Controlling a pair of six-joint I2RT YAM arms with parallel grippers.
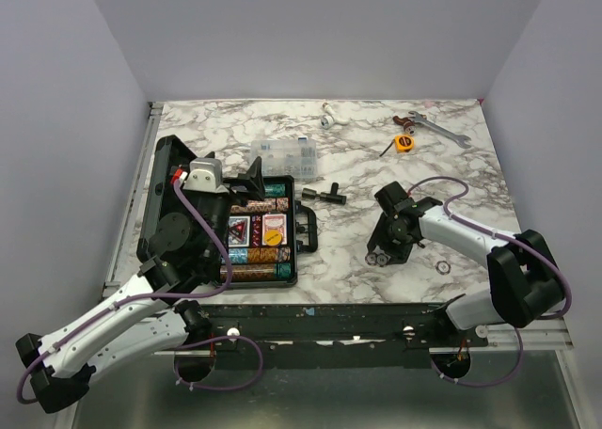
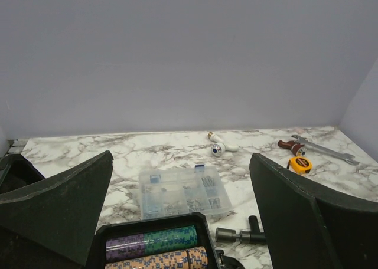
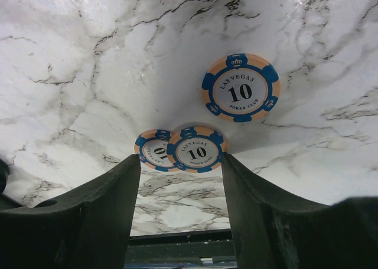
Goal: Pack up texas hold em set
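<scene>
Now | right end effector (image 3: 181, 160) straddles two overlapping chips (image 3: 196, 149) | grip: cannot tell | left end effector (image 2: 182, 160) released

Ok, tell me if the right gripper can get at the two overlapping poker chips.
Probably yes: the right gripper straddles the two overlapping poker chips, jaws apart either side, nothing between. The third chip lies clear beyond.
</scene>
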